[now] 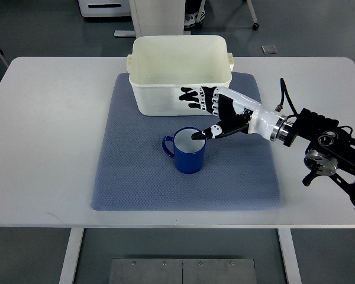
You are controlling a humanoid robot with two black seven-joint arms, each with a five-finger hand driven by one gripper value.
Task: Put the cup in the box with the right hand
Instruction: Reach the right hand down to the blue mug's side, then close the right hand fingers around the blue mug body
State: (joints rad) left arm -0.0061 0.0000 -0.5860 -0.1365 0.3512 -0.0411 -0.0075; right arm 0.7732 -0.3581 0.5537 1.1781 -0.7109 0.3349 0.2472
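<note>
While the glossy blue ceramic cup (188, 152) stands upright on the textured blue-grey mat (136, 177), handle pointing left, the right hand (216, 113) reaches in from the right edge. Its black-and-white fingers (195, 97) are spread and released, holding nothing, fanned out in front of the near wall of the cream-white rectangular plastic box (160, 100). The thumb tip sits right at the cup's rim; whether it touches is hard to call. The box sits at the mat's far edge, just beyond the cup, all on the white table (47, 130).
</note>
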